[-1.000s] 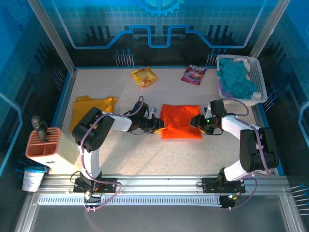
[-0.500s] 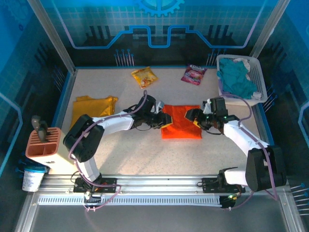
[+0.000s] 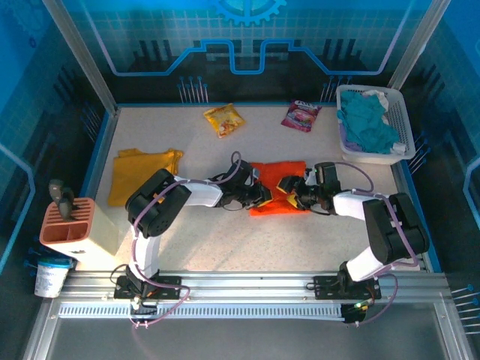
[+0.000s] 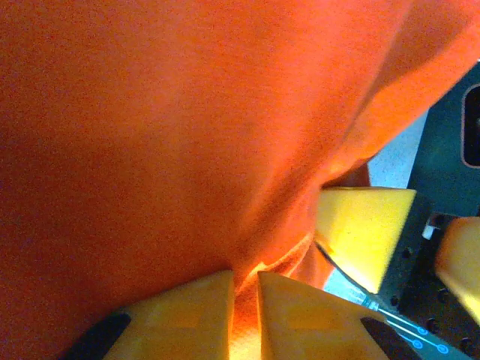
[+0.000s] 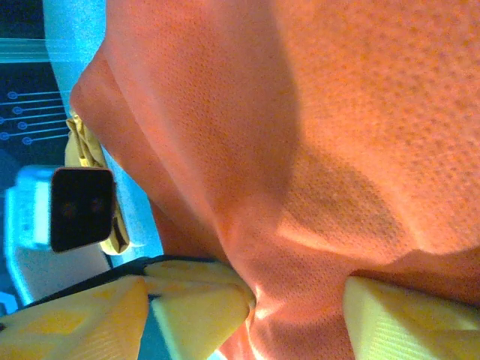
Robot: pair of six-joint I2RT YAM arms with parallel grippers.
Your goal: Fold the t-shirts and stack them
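Here the orange t-shirt runs left-right, left gripper pinching it and right gripper open around it.

1. The orange t-shirt — in the top view its middle is covered by the two wrists meeting over it. In both wrist views it runs off the frame at 12 o'clock.
2. The left gripper has its fingers cut off at 6 o'clock.
3. The right gripper — merely flanking the fold, not squeezing it.
4. The print on the snack packets is too small to read.
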